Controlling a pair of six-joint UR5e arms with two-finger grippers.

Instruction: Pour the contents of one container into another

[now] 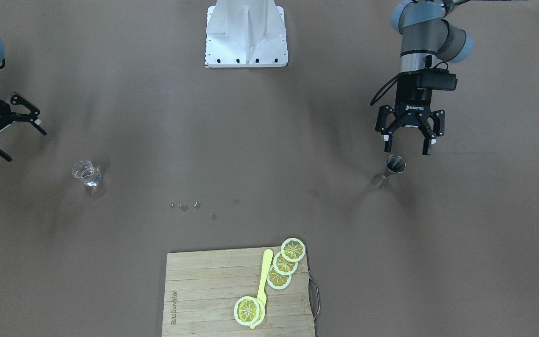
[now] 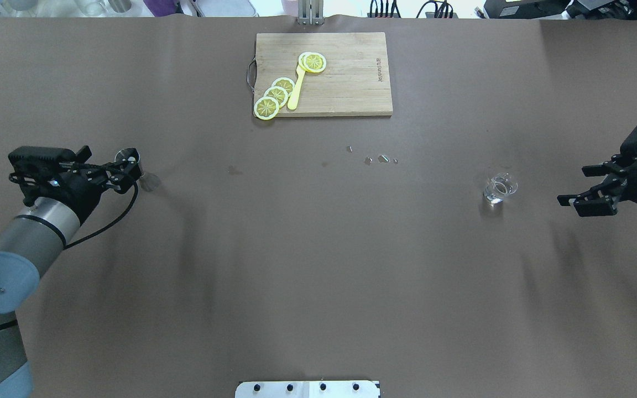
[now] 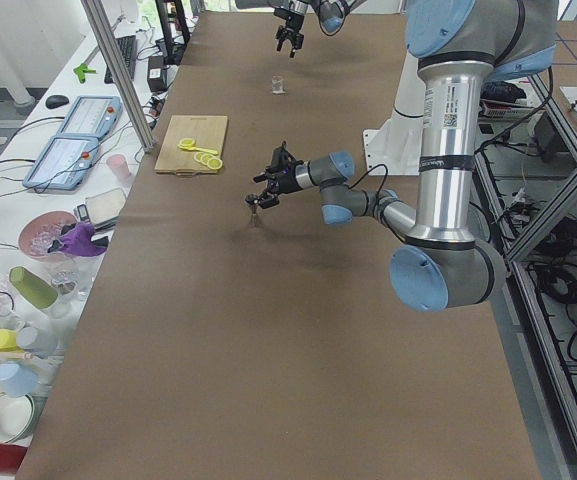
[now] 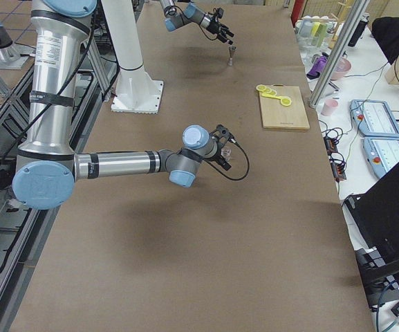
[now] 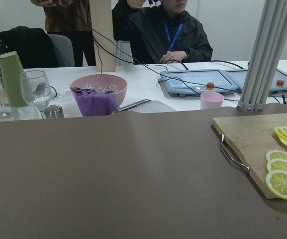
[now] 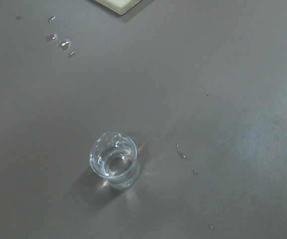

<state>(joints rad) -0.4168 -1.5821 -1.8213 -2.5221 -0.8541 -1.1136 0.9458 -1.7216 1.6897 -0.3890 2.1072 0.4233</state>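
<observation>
The metal jigger (image 1: 391, 169) stands upright on the brown tabletop (image 2: 307, 265), its long axis vertical and one open cup facing up. In the overhead view it is at about 9 o'clock on the tabletop. The small clear glass (image 2: 500, 188) is at about 3 o'clock, well apart from the jigger, and also stands upright with its mouth up. Whether it holds liquid cannot be told for certain.

The left end effector (image 1: 406, 150) hangs over the jigger with its fingers spread wide and holds nothing. In the front-facing view its fingertips point toward 6 o'clock, and the jigger's rim is just below the gap between them. No contact is visible.

The right end effector (image 2: 575, 187) is also spread open and empty, with its fingers pointing toward 9 o'clock in the overhead view. The glass lies in that direction, near it but clearly apart.

A few water drops (image 2: 376, 159) lie on the tabletop between the two containers. At 12 o'clock is a wooden cutting board (image 2: 351, 83) carrying lemon slices (image 2: 275, 95).
</observation>
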